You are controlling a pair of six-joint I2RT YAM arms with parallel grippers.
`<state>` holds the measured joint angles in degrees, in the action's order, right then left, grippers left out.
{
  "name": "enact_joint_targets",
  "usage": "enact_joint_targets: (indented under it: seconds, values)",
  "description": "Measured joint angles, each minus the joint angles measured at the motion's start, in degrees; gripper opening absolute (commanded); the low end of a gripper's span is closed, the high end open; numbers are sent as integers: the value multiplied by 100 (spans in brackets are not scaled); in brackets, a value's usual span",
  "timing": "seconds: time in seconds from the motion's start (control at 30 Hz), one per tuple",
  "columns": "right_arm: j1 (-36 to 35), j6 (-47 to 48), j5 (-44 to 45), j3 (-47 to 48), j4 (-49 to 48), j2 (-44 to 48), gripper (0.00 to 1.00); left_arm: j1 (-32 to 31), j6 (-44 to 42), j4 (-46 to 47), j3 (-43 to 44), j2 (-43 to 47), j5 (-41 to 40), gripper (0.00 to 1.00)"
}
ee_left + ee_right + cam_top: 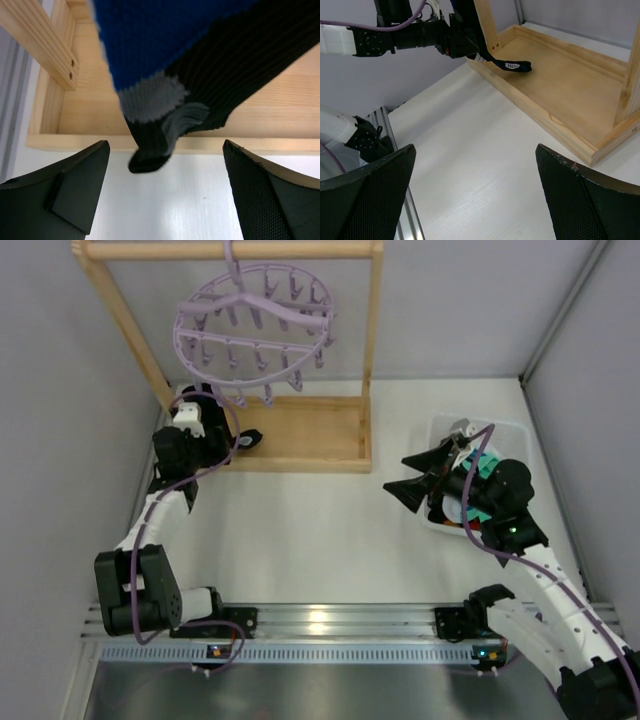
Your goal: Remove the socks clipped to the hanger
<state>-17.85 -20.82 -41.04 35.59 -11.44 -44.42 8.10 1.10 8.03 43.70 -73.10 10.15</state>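
1. The lilac hanger point(255, 325) hangs by its hook from the top bar of the wooden rack point(300, 432), which stands at the far left corner of the table point(320, 530). From above I can make out no sock on its pegs.
2. The left gripper point(166, 150) is at the rack's near left corner, just over the front lip of its base. Its jaws are spread wide and clamp nothing.
3. A blue, black and grey sock point(150, 40) hangs down right in front of that gripper's camera. Its dark toe hangs in the air, in front of the lip of the base in this view, and ends between the two open fingers. What holds its upper end I cannot tell.
4. From the other arm's camera, the same sock hangs by the left arm, its tip in the air above the base board.
5. The right gripper point(408, 475) hovers over the bare table, just left of a white bin point(500, 425) at the right edge. Its jaws are also wide apart and empty.
6. Loose socks point(480, 468) lie in that bin, teal and orange-red among them, partly hidden by the right arm.
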Motion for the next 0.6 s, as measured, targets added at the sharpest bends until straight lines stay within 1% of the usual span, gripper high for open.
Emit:
enact_joint_targets:
  seconds: [0.07,0.13,0.17,0.2,0.27,0.3,0.33,0.37,0.43,0.47,0.57,0.6]
  values:
    - [0,35,-46,-2,24,105,99,2,-192,262,-31,-155,42,98]
    - [-2,76,-96,0,28,221,99,17,-348,595,4,-330,177,93]
    - [-2,90,-116,0,31,260,99,22,-407,680,37,-400,286,86]
    - [-2,116,-125,0,31,286,99,22,-435,763,83,-463,391,81]
    - [-2,131,-131,0,37,310,100,22,-525,872,199,-584,568,70]
    - [-2,131,-131,0,37,313,99,22,-549,918,254,-621,632,50]
    - [-2,131,-122,0,37,313,100,22,-551,957,291,-636,688,36]
    - [-2,131,-111,0,42,313,100,22,-568,1012,315,-638,743,16]
    - [-2,127,-74,0,42,313,100,22,-564,1123,323,-621,826,3]
    - [-2,125,-57,0,42,313,100,20,-525,1172,321,-603,850,0]
    - [-4,105,13,0,35,313,99,-24,-317,1303,225,-448,765,0]
    - [-4,92,44,-2,35,313,100,-96,-227,1362,149,-337,566,0]
